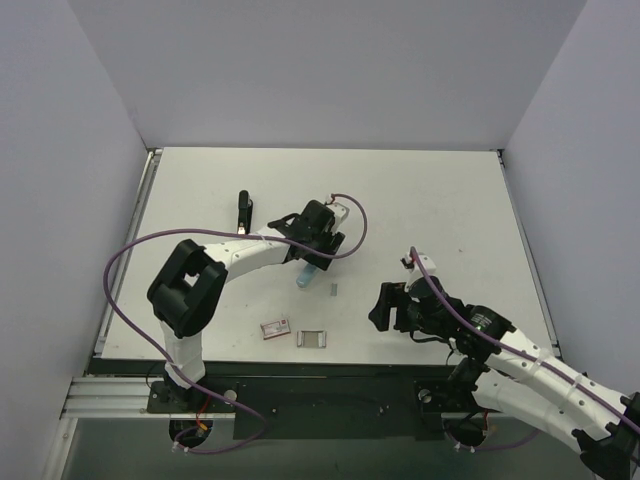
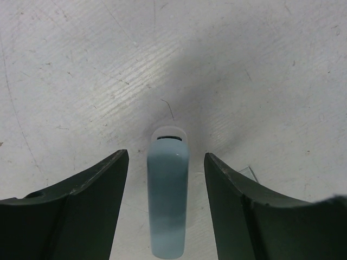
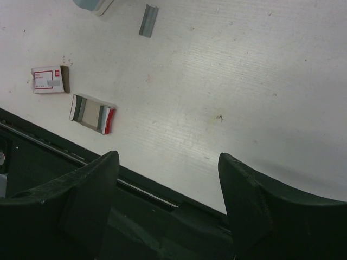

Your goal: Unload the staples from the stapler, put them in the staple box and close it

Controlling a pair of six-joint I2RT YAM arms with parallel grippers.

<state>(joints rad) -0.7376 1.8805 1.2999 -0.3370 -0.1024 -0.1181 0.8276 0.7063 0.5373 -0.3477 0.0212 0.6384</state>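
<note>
Worry here: the left gripper (image 2: 165, 156) hangs open astride the teal piece (image 2: 168, 206), gaps on both sides and gripping nothing, so a lopsided squeeze could skid it. The black stapler (image 1: 243, 212) lies well apart, up and to the left, with open table beyond. The right gripper (image 3: 168, 160) is open and empty too, over the near edge; the open room is toward the back.

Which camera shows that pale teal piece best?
The left wrist view: the pale teal piece fills the centre, close up. The top view shows it small, partly under the left gripper; the right wrist view catches only a corner.
</note>
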